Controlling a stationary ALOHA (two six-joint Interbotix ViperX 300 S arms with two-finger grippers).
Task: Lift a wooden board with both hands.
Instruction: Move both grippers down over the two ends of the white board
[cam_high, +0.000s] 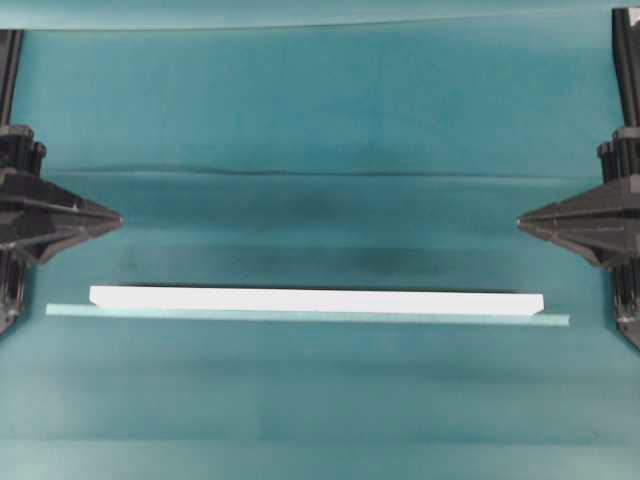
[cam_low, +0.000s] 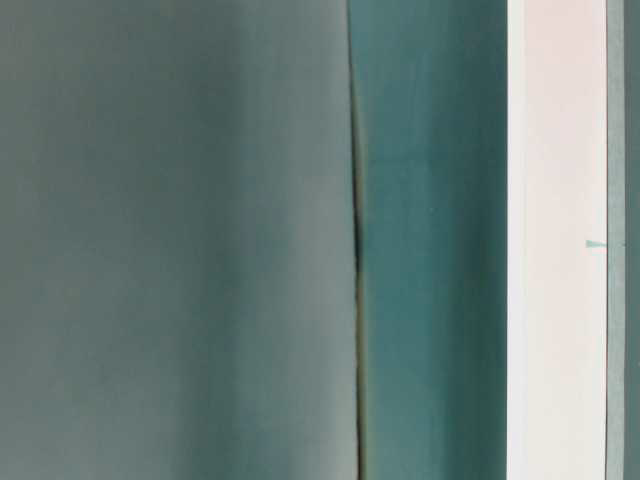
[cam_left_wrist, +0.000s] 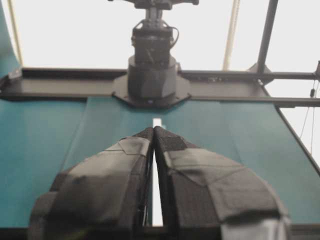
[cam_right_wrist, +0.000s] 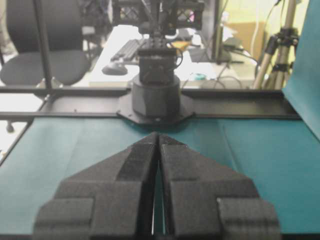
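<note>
Light falls evenly from above onto the teal table cover (cam_high: 320, 100), and the wooden board (cam_high: 315, 299) glares so white that its surface shows no grain, with a soft dark shadow smeared along the cloth just behind it. The table-level view is fairly sharp but little more than vertical bands of grey, teal and washed-out pink-white. From the left wrist the background is blown out to blank white, while both wrist views leave the nearest black finger parts (cam_left_wrist: 115, 185) soft and out of focus.
</note>
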